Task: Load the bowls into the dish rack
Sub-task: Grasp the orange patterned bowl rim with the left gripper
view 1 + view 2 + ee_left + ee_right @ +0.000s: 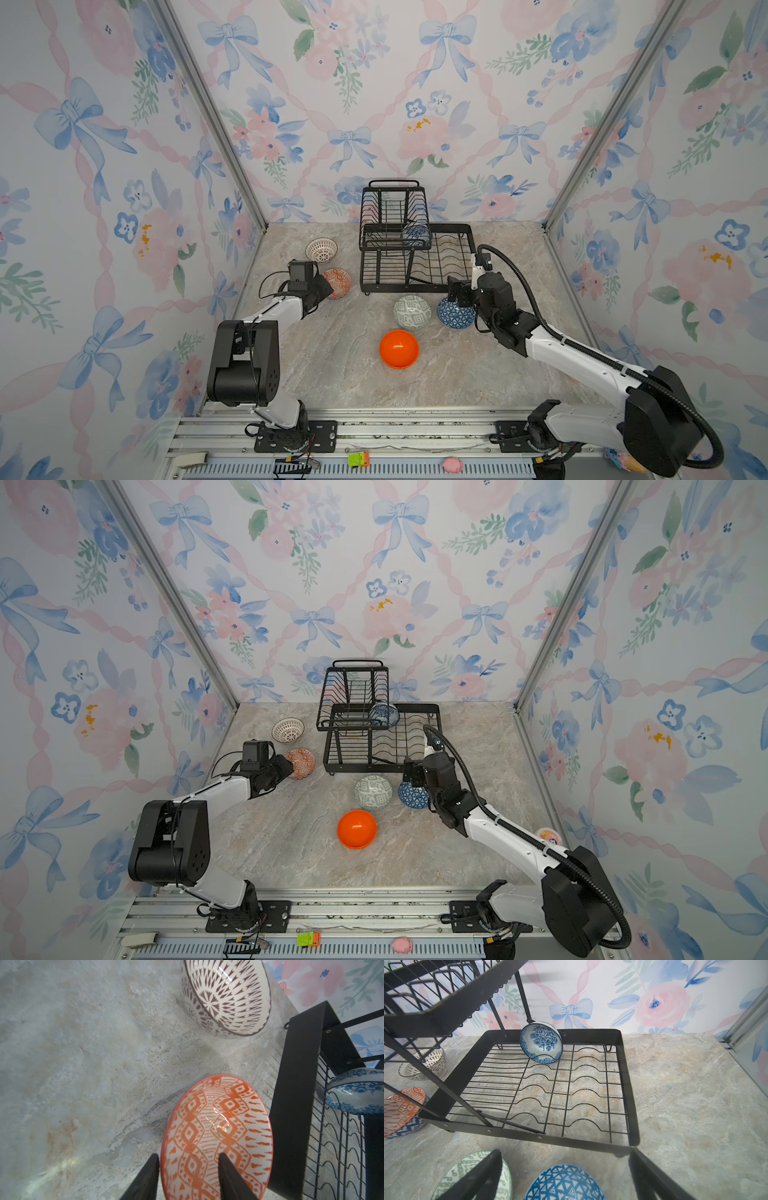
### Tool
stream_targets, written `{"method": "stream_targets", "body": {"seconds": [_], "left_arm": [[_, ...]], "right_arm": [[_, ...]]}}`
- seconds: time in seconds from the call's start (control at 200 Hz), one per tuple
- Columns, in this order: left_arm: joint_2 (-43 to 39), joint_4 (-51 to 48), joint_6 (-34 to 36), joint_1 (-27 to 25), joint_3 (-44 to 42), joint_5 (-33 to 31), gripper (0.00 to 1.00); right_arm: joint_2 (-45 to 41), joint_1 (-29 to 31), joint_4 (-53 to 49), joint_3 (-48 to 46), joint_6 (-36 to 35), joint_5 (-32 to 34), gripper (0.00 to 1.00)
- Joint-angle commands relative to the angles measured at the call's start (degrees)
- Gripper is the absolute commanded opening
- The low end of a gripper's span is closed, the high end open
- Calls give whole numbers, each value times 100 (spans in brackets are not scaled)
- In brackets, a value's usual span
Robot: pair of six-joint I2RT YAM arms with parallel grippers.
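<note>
Counting one of six loaded: blue-and-white bowl [542, 1043] tilted low in the dish rack [399, 287], at its back edge; waiting on the table [332, 374]: white lattice bowl [321, 250], red-orange bowl [218, 1136], grey-green bowl [412, 312], dark blue bowl [455, 313], plain orange bowl [399, 349]; left gripper [189, 1155] half-wide astride the red-orange rim, no pinch seen; right gripper [565, 1153] spread wide over the dark blue bowl, grey-green just beside; many open slots, though upper basket [392, 216] overhanging part of them, front frame close.

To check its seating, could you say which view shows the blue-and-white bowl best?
Right wrist view: the blue-and-white bowl leans on its rim in the dish rack, unobstructed. Both top views show it behind wires; the left wrist view cuts it off.
</note>
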Motion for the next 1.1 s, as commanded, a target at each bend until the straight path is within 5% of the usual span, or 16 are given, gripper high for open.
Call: {"method": "stream_targets", "body": {"seconds": [0.0, 0.315, 1.095], "left_arm": [[88, -246, 242, 31, 116, -240, 44], [376, -386, 381, 32, 261, -383, 37], [232, -377, 338, 1, 110, -387, 3]], "right_arm": [[-113, -3, 272, -166, 43, 101, 97], [-120, -40, 277, -203, 118, 61, 97], [-34, -155, 209, -209, 319, 131, 97]]}}
